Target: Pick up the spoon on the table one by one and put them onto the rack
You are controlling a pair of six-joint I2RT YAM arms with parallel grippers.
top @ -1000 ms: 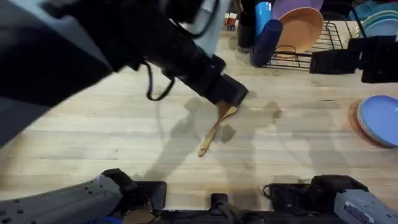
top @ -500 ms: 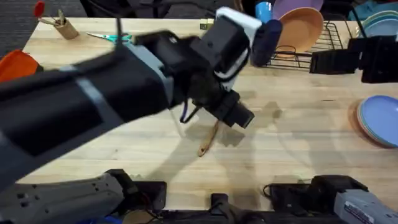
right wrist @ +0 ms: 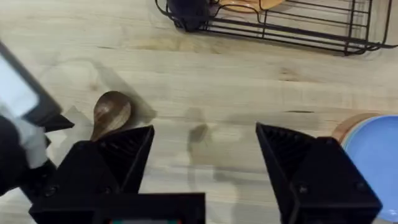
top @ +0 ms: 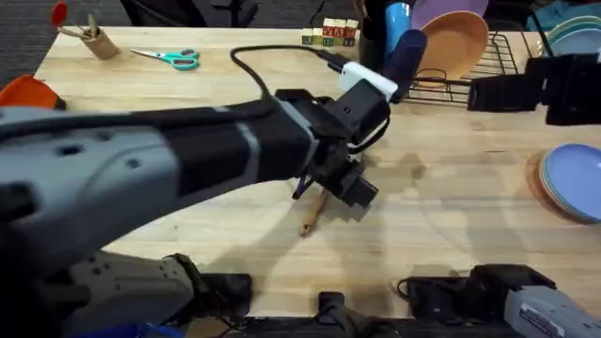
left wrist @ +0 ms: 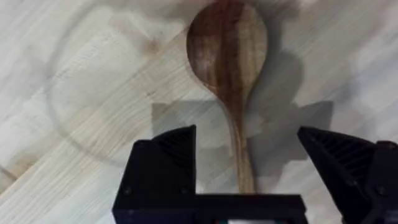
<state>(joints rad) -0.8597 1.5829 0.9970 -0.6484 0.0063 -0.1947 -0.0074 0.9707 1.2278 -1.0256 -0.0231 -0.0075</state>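
The left hand point(left wrist: 245, 171) is hovering with fingers apart, straddling the spoon point(left wrist: 229, 68), which is lying flat on the bench point(top: 451, 216) at about 7 o'clock from the rack point(top: 470, 70). Best lowering squarely before clamping the thin handle. The right hand point(right wrist: 205, 165) is waiting, fingers apart.

One spoon point(top: 313, 215), one rack point(top: 470, 70), one scissors point(top: 169, 57).

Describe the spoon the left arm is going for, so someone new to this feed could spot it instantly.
Start at the black wire rack at the table's far side, then come toward the arms' bases to mid-table. There the left gripper, fingers open, straddles the handle of a wooden spoon lying flat. Its dark round bowl and thin pale handle distinguish it from the teal-handled scissors.
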